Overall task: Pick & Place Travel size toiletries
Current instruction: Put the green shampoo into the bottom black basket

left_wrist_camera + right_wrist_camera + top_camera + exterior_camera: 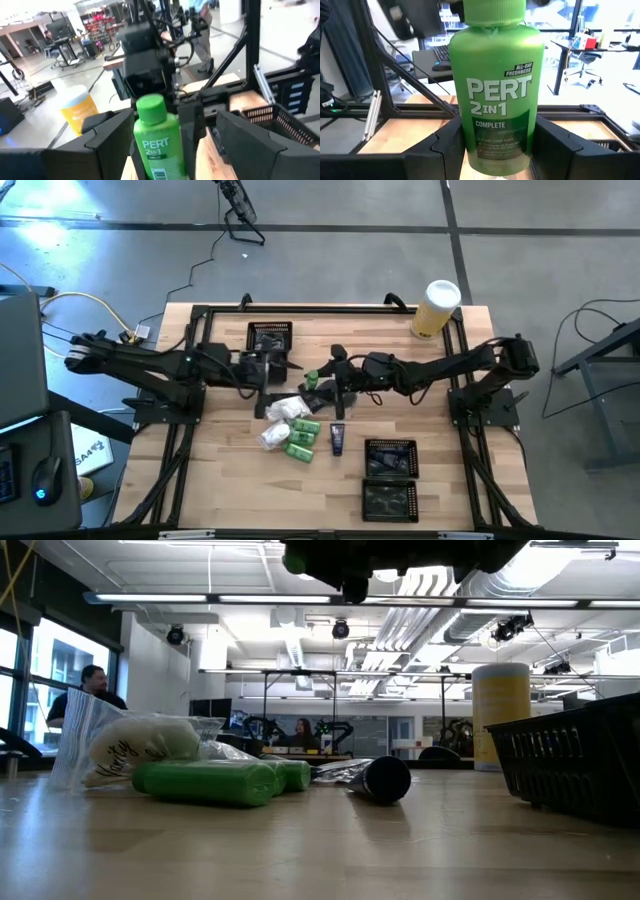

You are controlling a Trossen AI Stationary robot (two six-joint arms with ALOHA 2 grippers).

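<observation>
A bright green travel bottle (495, 90) marked PERT 2 IN 1 stands upright in the air over the table's middle (312, 377). My right gripper (495, 150) is shut on it, reaching in from the right (326, 384). My left gripper (170, 135) faces it from the left (288, 370), open. Its fingers stand wide on either side of the bottle (155, 135). Below lies a pile of white crinkly packets (285, 412) and green bottles (300, 442). A dark blue tube (338, 440) lies beside them. My right gripper pinches the green bottle's lower body (470, 150) between its two fingers (445, 147). The fingers come in level from the table's right side. The bottle stands upright, cap on top, lifted clear of the table.
A black mesh tray (270, 337) sits at the far left and two more (390, 458) (390, 500) at the near right. A tall yellow cylinder with a white lid (437, 307) stands at the far right. The low view shows the green bottles (205, 783) and the tube (380, 780) lying flat.
</observation>
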